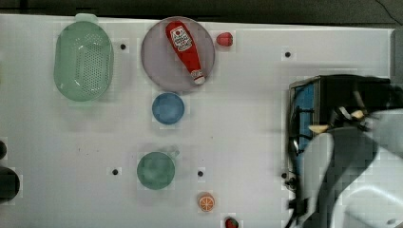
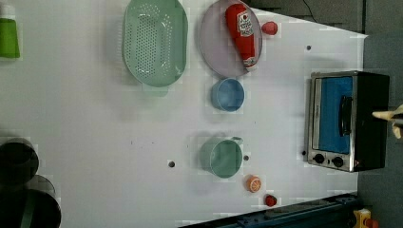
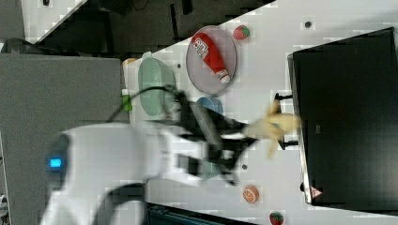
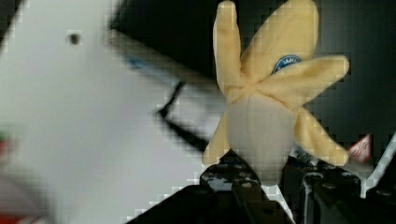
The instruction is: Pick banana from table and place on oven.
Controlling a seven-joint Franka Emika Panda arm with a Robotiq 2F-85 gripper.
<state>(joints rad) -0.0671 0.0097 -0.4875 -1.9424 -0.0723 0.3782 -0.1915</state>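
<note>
The pale yellow banana [image 4: 266, 116], part peeled with flaps splayed, is held in the air by its whitish end. My gripper [image 4: 264, 184] is shut on it. In the right view the banana [image 3: 277, 124] hangs at the front edge of the oven's black top [image 3: 347, 117], with the gripper [image 3: 244, 129] just off the oven over the table [image 3: 263, 56]. In the top view the banana [image 1: 319, 127] shows above the oven [image 1: 332, 88], beside the arm. In the left view its tips [image 2: 392, 116] stick out past the oven [image 2: 370, 118].
A red ketchup bottle [image 1: 184, 50] lies on a purple plate [image 1: 154, 61]. Around it are a green colander [image 1: 83, 61], a blue bowl [image 1: 168, 108], a green cup [image 1: 156, 170], an orange slice [image 1: 206, 202] and two strawberries [image 1: 225, 39]. Dark cans [image 2: 19, 185] stand at the left view's lower left.
</note>
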